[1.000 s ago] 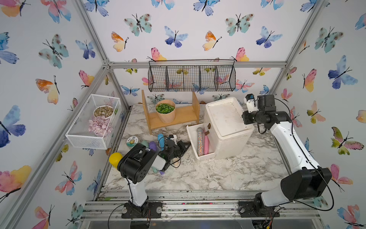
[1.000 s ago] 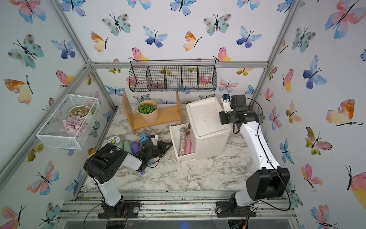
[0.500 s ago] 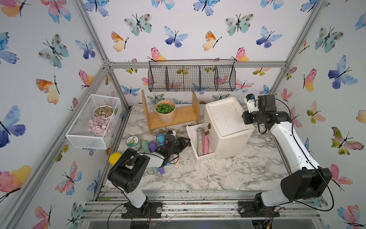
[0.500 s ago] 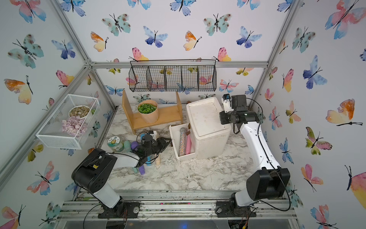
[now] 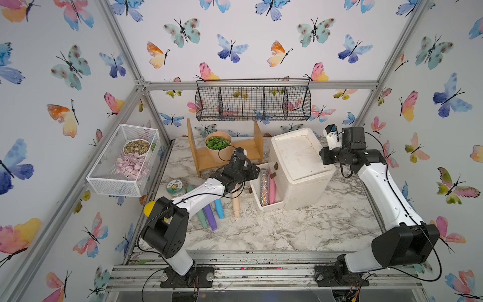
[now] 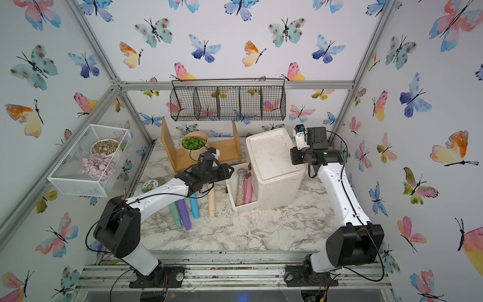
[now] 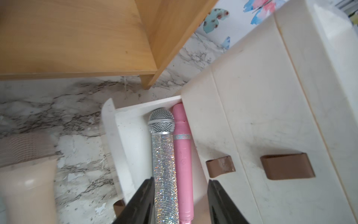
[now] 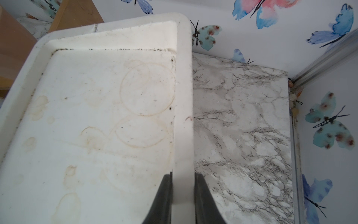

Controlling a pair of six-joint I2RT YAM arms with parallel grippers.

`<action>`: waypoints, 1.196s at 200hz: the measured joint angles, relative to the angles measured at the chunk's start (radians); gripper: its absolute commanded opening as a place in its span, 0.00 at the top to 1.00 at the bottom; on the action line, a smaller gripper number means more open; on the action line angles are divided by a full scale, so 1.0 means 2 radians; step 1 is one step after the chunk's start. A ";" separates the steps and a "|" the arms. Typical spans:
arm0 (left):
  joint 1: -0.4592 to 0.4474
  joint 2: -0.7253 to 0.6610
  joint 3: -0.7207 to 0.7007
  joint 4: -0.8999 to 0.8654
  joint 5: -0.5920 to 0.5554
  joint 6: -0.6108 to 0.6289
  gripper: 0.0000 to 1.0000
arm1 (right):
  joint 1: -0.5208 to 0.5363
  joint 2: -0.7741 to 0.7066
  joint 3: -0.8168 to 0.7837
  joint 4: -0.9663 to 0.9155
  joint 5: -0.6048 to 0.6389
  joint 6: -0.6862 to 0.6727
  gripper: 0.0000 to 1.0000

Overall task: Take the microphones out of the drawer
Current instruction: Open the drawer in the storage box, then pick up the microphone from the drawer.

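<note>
microphone (image 7: 164, 155), glittery silver, lies in the drawer (image 7: 124, 135) beside a pink one (image 7: 182, 151); left gripper (image 7: 181, 181) hangs half-spread above both handles. looks stiff, light, grippy: i'd pinch mid-handle. right gripper (image 8: 183, 175) clamps the cabinet rim (image 8: 183, 97).

The butterfly wallpaper (image 5: 248, 39) surrounds a marble-patterned tabletop (image 5: 287, 230).

At seven o'clock the left arm (image 5: 209, 187) and at four o'clock the right arm (image 5: 379, 188) are wearing white shells over black joints; thin black cables (image 5: 198, 195) are running along both, screws (image 5: 206, 184) dotting the white.
</note>
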 measured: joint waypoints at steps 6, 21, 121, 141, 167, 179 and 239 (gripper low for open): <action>-0.008 0.011 0.016 -0.012 -0.005 0.008 0.47 | 0.000 -0.001 -0.001 0.001 -0.001 0.000 0.96; -0.022 0.040 0.046 -0.037 -0.016 0.023 0.46 | 0.000 -0.001 -0.001 0.001 -0.003 0.000 0.96; -0.063 0.144 0.142 -0.174 -0.118 0.075 0.46 | -0.003 -0.004 -0.007 0.008 -0.019 0.002 0.96; -0.066 0.146 0.147 -0.180 -0.121 0.080 0.46 | -0.003 -0.004 -0.007 0.008 -0.020 0.002 0.96; -0.071 0.160 0.160 -0.184 -0.129 0.087 0.46 | -0.003 -0.004 -0.007 0.008 -0.021 0.002 0.96; -0.073 0.172 0.164 -0.185 -0.132 0.090 0.46 | -0.003 -0.004 -0.007 0.008 -0.022 0.002 0.96; -0.085 0.205 0.178 -0.188 -0.141 0.098 0.46 | -0.003 -0.004 -0.007 0.008 -0.023 0.002 0.95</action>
